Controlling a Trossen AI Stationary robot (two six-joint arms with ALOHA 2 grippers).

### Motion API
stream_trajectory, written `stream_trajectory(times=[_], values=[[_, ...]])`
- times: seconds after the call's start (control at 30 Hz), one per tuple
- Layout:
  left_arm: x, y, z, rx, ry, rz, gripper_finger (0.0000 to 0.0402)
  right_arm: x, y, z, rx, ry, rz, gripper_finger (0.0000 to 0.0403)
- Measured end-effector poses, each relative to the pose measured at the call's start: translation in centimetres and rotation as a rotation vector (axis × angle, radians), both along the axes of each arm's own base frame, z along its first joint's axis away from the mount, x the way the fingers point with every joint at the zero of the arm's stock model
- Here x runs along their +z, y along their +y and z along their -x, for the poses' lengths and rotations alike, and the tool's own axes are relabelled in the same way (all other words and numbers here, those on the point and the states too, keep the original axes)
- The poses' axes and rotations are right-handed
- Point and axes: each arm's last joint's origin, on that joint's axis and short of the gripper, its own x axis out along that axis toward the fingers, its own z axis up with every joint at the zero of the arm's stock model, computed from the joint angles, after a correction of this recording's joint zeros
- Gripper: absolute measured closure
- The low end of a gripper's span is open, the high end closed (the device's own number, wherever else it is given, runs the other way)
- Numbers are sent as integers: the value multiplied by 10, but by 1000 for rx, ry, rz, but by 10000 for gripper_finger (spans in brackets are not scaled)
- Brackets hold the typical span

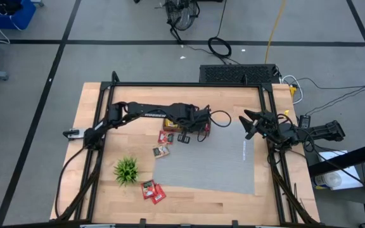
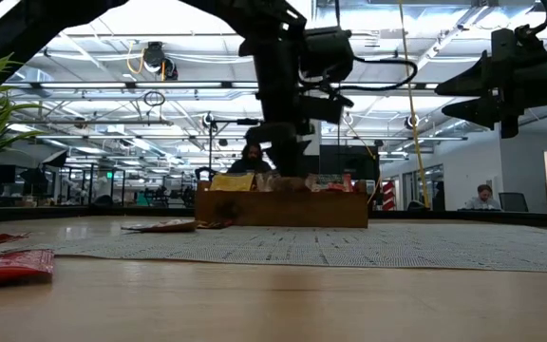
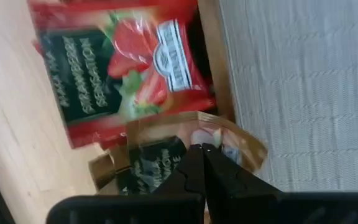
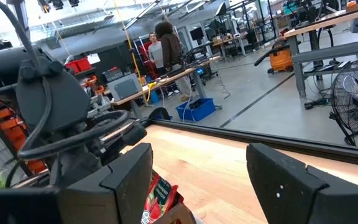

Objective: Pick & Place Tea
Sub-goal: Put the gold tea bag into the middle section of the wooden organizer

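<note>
Grasp step: left tool closed on grey-brown tea packet by wooden tray; right tool open, waiting; next, release

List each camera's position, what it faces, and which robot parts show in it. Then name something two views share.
High view: overhead, straight down on the table; both arms, left gripper, right gripper.
Low view: table height, facing the room; wooden tray, arms above.
Left wrist view: over a brown tea packet, shut fingers.
Right wrist view: across the table; open fingers.
Shared: grey mat, high, low and left wrist views.
</note>
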Motion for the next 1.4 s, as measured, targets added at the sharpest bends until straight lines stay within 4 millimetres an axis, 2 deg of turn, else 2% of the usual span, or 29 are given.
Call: stream_trajectory(times=[0.2, 0.5, 0.97, 1.07, 1.4], values=[[-12, 3, 7, 27, 51, -39, 401, 0, 0, 0, 0, 0, 0, 161], [-12, 10, 4, 88, 8, -68, 400, 0, 0, 0, 0, 0, 0, 161], [11, 2, 1, 149, -21, -74, 357, 0, 0, 0, 0, 0, 0, 161], [23, 0, 1, 182, -32, -65, 359, 0, 0, 0, 0, -1, 0, 161], [96, -20, 22, 286, -164, -28, 366, 0, 0, 0, 0, 0, 0, 161]])
